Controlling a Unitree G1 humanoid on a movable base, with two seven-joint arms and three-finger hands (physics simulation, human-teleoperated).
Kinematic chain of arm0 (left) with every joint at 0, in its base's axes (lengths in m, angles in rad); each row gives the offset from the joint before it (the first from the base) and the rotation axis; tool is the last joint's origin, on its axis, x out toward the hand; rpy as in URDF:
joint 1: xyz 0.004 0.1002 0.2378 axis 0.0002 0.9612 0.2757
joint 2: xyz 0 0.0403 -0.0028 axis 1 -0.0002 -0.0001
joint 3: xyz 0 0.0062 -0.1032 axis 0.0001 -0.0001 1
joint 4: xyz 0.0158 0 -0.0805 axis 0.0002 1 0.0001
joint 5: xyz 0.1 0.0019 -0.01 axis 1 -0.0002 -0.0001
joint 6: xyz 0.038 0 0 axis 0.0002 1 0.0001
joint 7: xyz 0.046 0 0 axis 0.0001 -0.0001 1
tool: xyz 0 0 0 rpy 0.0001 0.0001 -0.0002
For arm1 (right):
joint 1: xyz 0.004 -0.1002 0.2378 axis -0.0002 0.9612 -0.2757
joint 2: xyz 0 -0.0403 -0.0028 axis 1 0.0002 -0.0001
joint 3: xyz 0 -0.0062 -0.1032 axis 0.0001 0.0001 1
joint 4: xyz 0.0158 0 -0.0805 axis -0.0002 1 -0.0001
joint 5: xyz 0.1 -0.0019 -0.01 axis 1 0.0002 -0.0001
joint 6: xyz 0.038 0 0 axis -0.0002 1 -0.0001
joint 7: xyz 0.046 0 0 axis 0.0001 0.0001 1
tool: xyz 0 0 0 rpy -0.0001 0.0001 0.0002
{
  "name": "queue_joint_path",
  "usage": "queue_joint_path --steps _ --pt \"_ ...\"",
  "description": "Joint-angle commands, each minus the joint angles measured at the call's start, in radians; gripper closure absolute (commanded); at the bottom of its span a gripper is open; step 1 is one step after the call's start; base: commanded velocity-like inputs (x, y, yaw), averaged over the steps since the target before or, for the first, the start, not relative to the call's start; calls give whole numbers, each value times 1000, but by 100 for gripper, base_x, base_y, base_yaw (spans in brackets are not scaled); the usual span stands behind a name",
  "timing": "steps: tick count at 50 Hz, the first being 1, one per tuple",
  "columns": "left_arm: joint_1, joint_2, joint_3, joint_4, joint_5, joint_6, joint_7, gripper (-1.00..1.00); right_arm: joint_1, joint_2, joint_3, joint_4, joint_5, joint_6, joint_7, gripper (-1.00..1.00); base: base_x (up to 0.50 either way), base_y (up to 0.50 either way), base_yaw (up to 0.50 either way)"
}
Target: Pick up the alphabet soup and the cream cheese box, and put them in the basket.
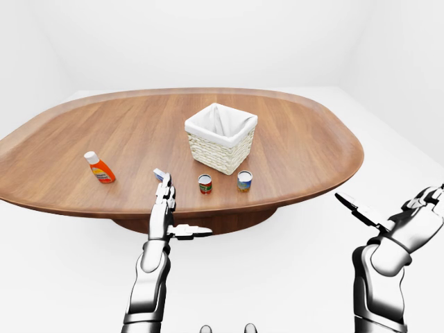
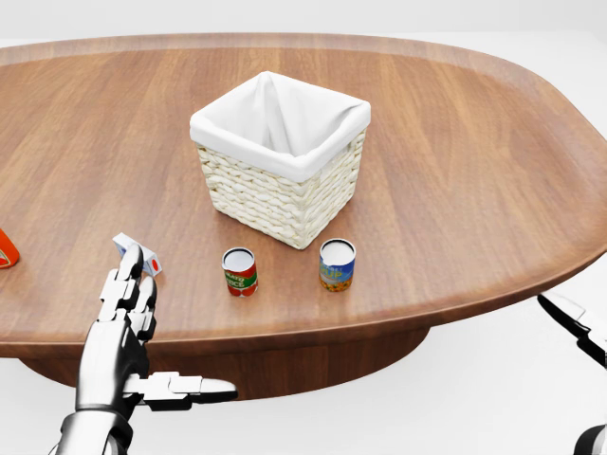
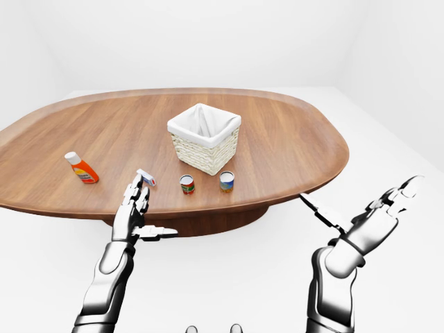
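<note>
The white-lined wicker basket (image 2: 280, 156) stands mid-table. Below it in the head view are two upright cans: one red and green (image 2: 239, 272), one blue and orange (image 2: 337, 264). Their labels are too small to read, so I cannot tell which is the alphabet soup. A small white, blue and red box, the cream cheese (image 2: 136, 254), lies left of the cans, partly behind my left hand's fingertips (image 2: 130, 254). My left hand (image 2: 156, 332) is open at the table's lower edge, fingers upright and thumb out to the right. My right hand (image 1: 395, 218) is open, off the table to the right.
An orange bottle with a white cap (image 1: 100, 167) stands on the table's left part. The oval wooden table (image 2: 474, 142) has a dark pedestal beneath. White floor surrounds it. In the head view only a right finger (image 2: 569, 318) shows at the right edge.
</note>
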Motion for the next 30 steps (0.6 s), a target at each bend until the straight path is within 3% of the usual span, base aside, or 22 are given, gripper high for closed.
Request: queue_joint_path --steps 1,3,6,10,30 --pt "1 0 0 -1 0 -1 0 -100 -2 -4 -20 -6 27 0 0 -100 0 0 0" --pt "3 0 0 -7 0 1 0 -100 -5 -2 -24 -13 41 17 0 -100 0 0 0" --pt "7 -1 -2 -18 1 5 -1 -100 -3 -4 -24 -14 51 19 0 -100 0 0 0" --pt "1 1 1 3 0 -11 -2 -100 -16 -8 -13 5 64 33 0 -100 0 0 0" --pt "1 1 1 4 0 -12 -2 -100 -16 -11 -10 7 67 32 0 -100 0 0 0"
